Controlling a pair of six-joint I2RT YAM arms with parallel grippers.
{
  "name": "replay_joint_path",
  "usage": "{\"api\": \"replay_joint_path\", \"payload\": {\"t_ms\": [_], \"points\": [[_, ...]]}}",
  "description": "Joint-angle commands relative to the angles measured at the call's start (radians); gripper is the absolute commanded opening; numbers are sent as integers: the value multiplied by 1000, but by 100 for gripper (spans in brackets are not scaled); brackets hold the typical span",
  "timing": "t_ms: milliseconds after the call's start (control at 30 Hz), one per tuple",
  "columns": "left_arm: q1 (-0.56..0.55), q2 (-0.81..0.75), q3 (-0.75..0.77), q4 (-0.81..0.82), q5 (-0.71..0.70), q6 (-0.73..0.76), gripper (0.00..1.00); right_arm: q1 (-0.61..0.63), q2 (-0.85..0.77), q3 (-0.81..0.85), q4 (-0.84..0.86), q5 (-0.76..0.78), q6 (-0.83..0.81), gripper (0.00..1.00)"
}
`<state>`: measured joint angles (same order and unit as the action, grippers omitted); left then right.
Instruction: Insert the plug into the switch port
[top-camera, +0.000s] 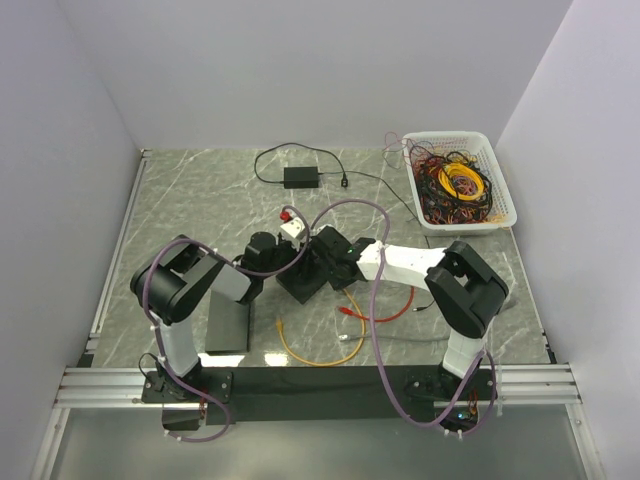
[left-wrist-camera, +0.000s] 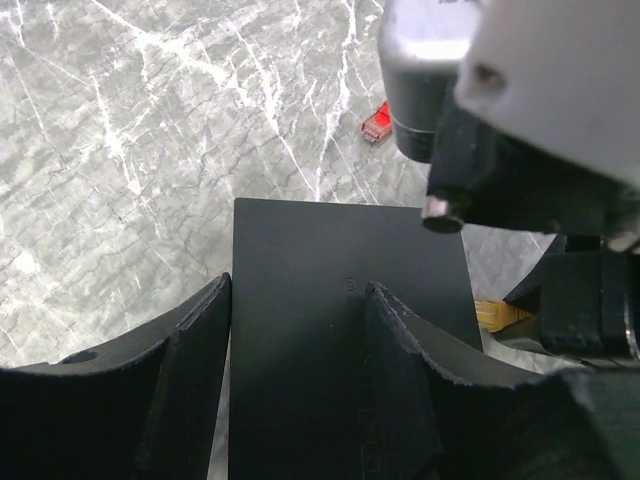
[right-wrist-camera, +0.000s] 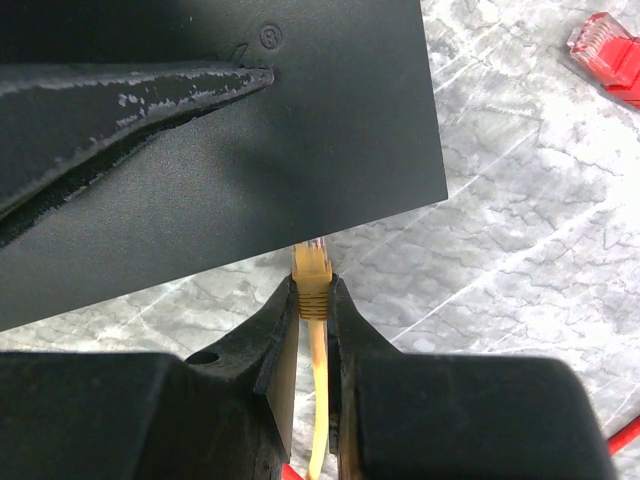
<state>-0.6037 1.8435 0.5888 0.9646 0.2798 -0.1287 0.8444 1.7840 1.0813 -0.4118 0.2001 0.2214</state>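
The black switch (top-camera: 303, 281) lies at mid-table between both arms. My left gripper (left-wrist-camera: 300, 287) rests over the switch (left-wrist-camera: 330, 340) with its jaws apart. One finger (left-wrist-camera: 400, 370) lies on the top face and the other finger (left-wrist-camera: 190, 370) sits at its left edge. That top finger also shows in the right wrist view (right-wrist-camera: 130, 90). My right gripper (right-wrist-camera: 312, 287) is shut on the yellow plug (right-wrist-camera: 312, 268). The plug's tip is at the near edge of the switch (right-wrist-camera: 300, 140), and the ports are hidden. The plug also shows in the left wrist view (left-wrist-camera: 495, 313).
The yellow cable (top-camera: 305, 352) and a red cable (top-camera: 385, 312) trail on the table; a red plug (right-wrist-camera: 605, 50) lies loose. A white basket (top-camera: 503, 190) of cables stands back right. A black adapter (top-camera: 300, 177) sits at the back, a flat black box (top-camera: 228, 322) near left.
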Motion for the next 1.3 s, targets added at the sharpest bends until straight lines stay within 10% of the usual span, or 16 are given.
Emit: {"api": "replay_joint_path", "payload": {"t_ms": [0,1267], "points": [[-74,14,-26,-35,370,-42,57,5,-46,68,473,-10,22,0],[-39,103,38,-43,377,-111,66,-111,109,305,527,-53,-42,0]]}}
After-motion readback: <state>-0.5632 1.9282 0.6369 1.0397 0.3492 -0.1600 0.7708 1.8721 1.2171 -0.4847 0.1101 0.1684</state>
